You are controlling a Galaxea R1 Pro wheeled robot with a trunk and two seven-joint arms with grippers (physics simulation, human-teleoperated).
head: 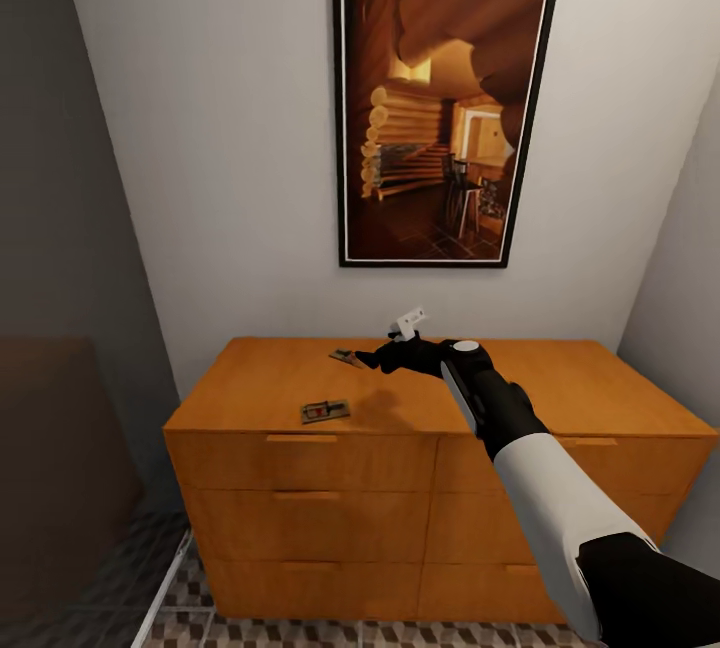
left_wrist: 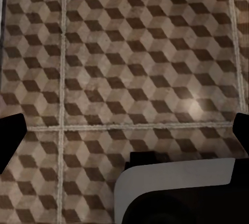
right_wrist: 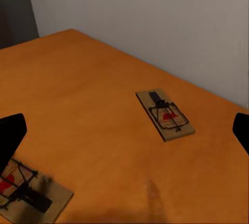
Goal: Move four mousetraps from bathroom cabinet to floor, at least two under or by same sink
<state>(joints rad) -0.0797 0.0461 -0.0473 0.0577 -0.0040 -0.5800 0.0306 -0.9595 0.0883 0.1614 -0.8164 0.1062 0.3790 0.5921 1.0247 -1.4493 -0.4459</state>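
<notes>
Your right gripper (head: pixel 372 360) hangs over the cabinet (head: pixel 440 488) top, near its back edge and a little left of the middle, with nothing between the fingers. In the right wrist view the two dark fingertips (right_wrist: pixel 10 136) sit wide apart at the frame's sides, so the jaws are spread.

One trap (head: pixel 346 358) lies just beside the gripper's tip, close to the back edge; you can see its wire and red spot clearly from the wrist (right_wrist: pixel 165 114). A second trap (head: pixel 325 412) lies flat nearer the front edge, left of centre, apart from the first; the wrist view catches it partly cut off (right_wrist: pixel 28 192).

Your left gripper (left_wrist: pixel 124 130) points down at the patterned floor (left_wrist: pixel 129 53), fingertips spread wide with only tiles between them.

A framed picture (head: pixel 445 113) hangs on the wall above the cabinet.
</notes>
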